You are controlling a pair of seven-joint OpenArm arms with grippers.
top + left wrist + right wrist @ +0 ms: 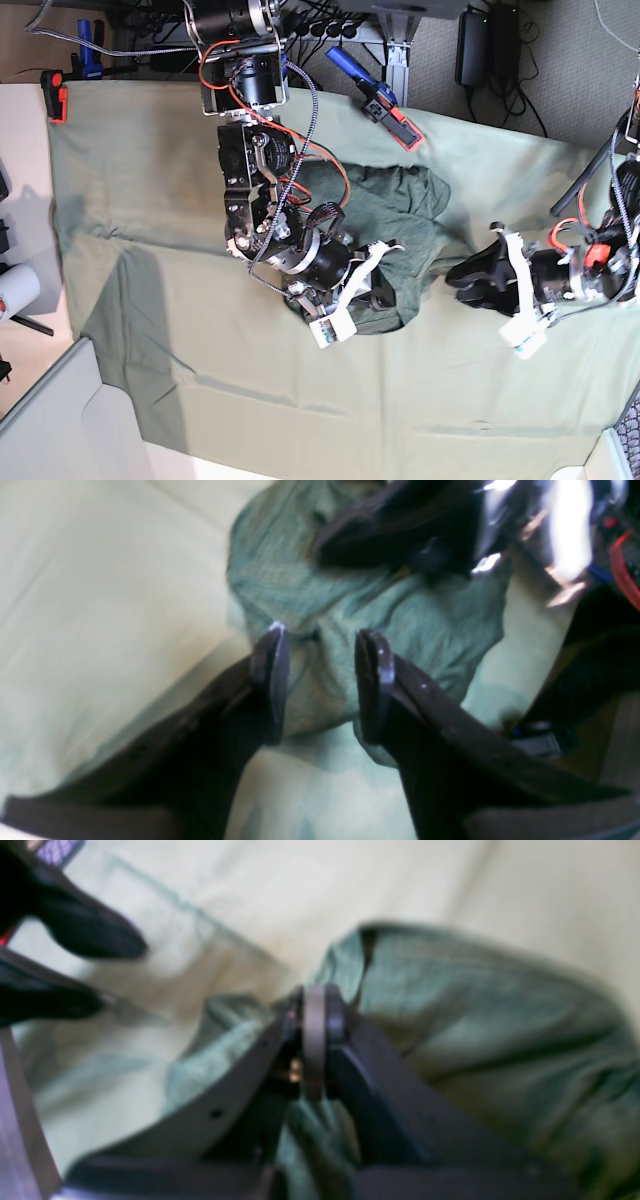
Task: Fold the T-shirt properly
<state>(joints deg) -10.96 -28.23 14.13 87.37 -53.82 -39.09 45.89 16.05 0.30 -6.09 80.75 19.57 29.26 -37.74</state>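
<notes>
The T-shirt (395,205) lies crumpled in a dark olive heap on the pale green table cloth (150,200). My right gripper (383,288) is at the heap's near edge. Its view shows the jaws pressed together (312,1040), with T-shirt (475,1015) fabric bunched at and around the tips. My left gripper (463,272) hovers just off the heap's right edge. In its own view the left gripper (322,650) stands open, the T-shirt (300,580) just beyond the fingertips and nothing gripped between them. Its dark fingers (75,925) also show in the right wrist view.
A blue clamp (375,95) and a red clamp (55,95) sit on the cloth's far edge. A white roll (15,290) lies off the table's left side. Cables and boxes lie beyond the far edge. A grey panel (60,420) stands at the near left corner.
</notes>
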